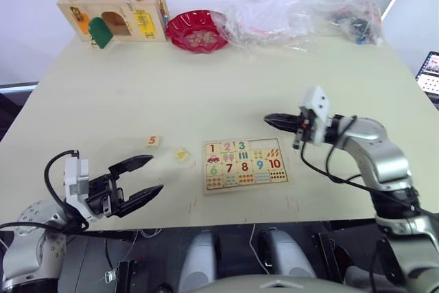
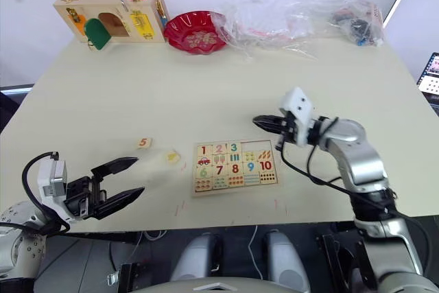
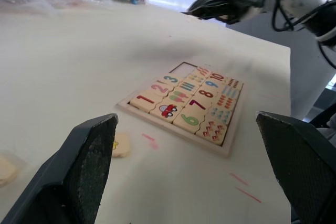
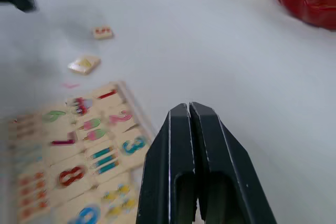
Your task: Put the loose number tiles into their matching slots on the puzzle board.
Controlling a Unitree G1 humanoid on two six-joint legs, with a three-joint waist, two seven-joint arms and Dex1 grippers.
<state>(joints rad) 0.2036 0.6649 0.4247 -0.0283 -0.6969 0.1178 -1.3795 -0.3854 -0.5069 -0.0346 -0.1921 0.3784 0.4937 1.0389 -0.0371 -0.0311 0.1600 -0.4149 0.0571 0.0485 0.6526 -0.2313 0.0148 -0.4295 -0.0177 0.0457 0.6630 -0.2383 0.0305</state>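
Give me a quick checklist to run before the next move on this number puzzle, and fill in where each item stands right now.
1. Tiles 1, 2 and 3 seated in the top row of the puzzle board: ok.
2. Slots for 4 and 5 filled: not ok, both open.
3. Tile 5 reachable: ok, loose on the table left of the board.
4. Yellow-numeral tile identified: cannot tell, numeral not readable; it lies between tile 5 and the board.
5. Left tool ready to grasp: ok, fingers spread, nothing between them.
6. Right tool ready to grasp: not ok, fingers shut and holding nothing, above the board's far right corner.
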